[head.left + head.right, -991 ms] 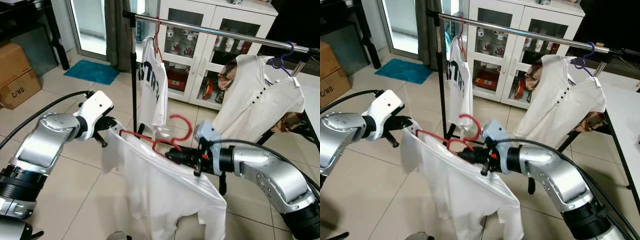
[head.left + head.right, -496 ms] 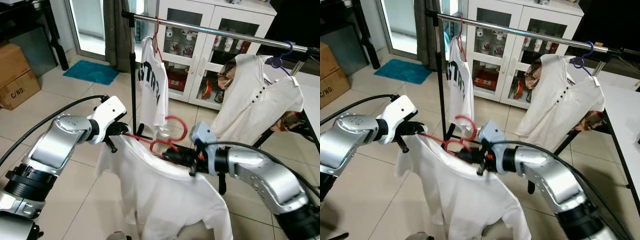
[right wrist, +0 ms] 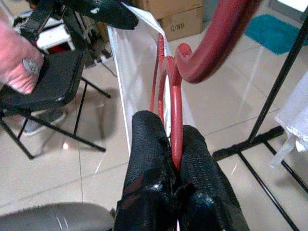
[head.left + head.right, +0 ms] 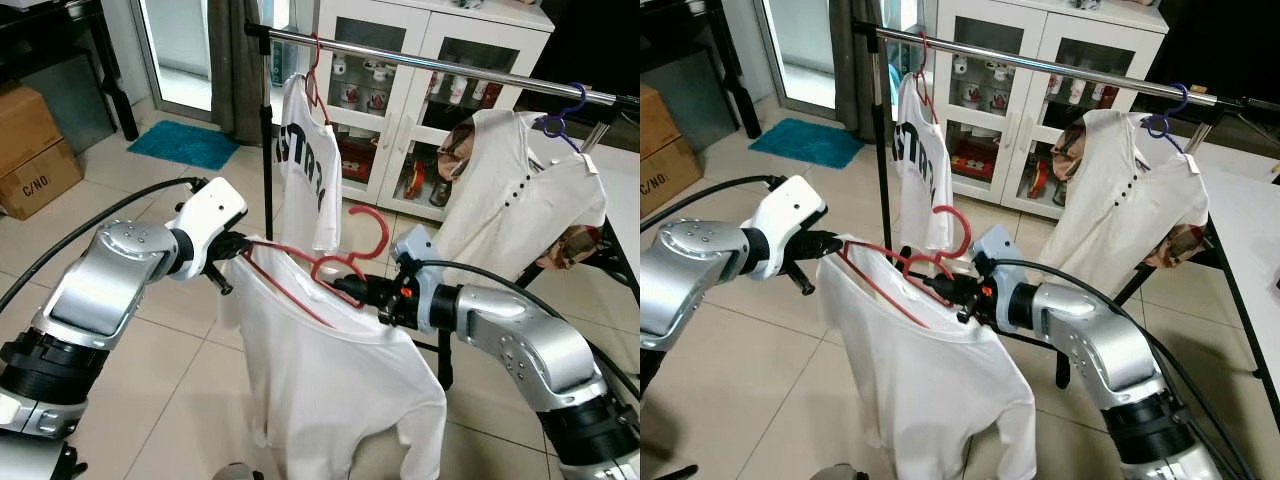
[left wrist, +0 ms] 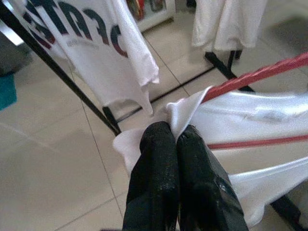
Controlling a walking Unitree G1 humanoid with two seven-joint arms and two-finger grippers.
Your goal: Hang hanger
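A red hanger (image 4: 345,258) carries a plain white shirt (image 4: 335,385) in front of me, below the metal clothes rail (image 4: 430,68). Its hook (image 4: 372,228) points up, still well under the rail. My right gripper (image 4: 352,289) is shut on the hanger's neck (image 3: 174,115), seen close in the right wrist view. My left gripper (image 4: 235,244) is shut on the shirt's shoulder edge (image 5: 185,111) at the hanger's left end.
A printed white T-shirt (image 4: 305,165) on a red hanger hangs at the rail's left end beside the black upright post (image 4: 267,140). A white buttoned shirt (image 4: 520,190) on a blue hanger hangs at the right. Behind stands a white glass-door cabinet (image 4: 420,60). A cardboard box (image 4: 35,150) sits left.
Both grippers have shifted the hanger and shirt a little; the hook now stands nearer the printed T-shirt's hem. Grips are unchanged.
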